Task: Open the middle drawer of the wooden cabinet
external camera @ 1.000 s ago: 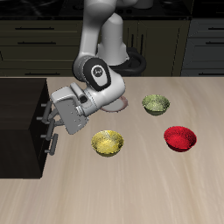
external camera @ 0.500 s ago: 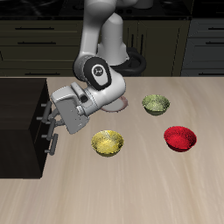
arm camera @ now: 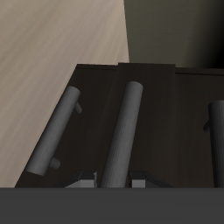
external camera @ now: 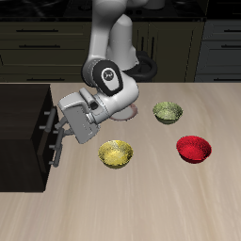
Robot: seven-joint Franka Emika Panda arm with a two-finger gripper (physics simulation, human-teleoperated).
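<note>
The wooden cabinet [external camera: 19, 118] is a big near-black box at the table's side. Three grey bar handles show on its front in the exterior view. The middle one belongs to the middle drawer [external camera: 40, 155], and my gripper [external camera: 58, 141] is at that handle [external camera: 56, 152]. In the wrist view the middle drawer's handle [arm camera: 127, 122] runs between my two fingertips [arm camera: 86, 182], with the gripper [arm camera: 114, 182] shut on the bar. The drawer front looks drawn a little out from the cabinet face.
A yellow bowl [external camera: 116, 153] sits close beside the arm; a green bowl [external camera: 168, 112] and a red bowl [external camera: 194, 148] lie farther off. The neighbouring drawers' grey handles [arm camera: 57, 131] [arm camera: 215, 131] flank the gripped bar. Dark kitchen cupboards [external camera: 188, 42] stand behind the table.
My gripper and wrist have shifted slightly away from the cabinet, and the gripped handle has come along with them. The bowls have not moved.
</note>
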